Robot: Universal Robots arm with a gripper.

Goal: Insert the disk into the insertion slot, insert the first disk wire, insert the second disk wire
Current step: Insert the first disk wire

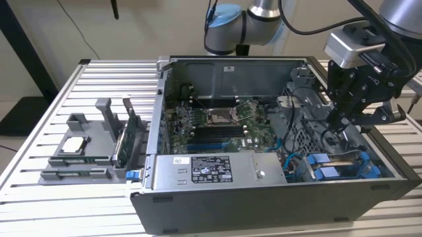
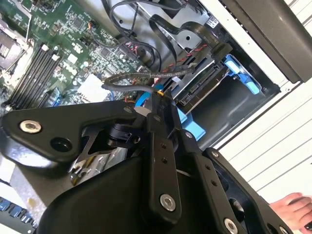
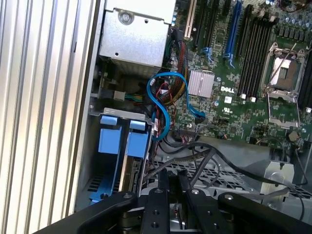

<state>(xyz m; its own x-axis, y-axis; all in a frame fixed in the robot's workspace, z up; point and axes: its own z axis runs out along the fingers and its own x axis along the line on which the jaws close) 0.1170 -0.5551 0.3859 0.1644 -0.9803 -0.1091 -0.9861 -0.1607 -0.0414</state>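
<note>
Sitting in insertion slot (image 2: 226,100), disk (image 2: 200,88) has rear edge exposed toward gripper (image 2: 158,98). Fingers (image 2: 155,127) pressed together on braided wire (image 2: 137,78) end, just beside that edge. Risk: plug tilted, misses port, jams; slack loop snags black cables (image 2: 165,29) nearby.

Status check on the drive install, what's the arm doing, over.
Tool shut, apparently pinching a braided wire beside the drive cage. Disk seated in the cage, blue carrier showing. Loose black cables crowd around the tool.
</note>
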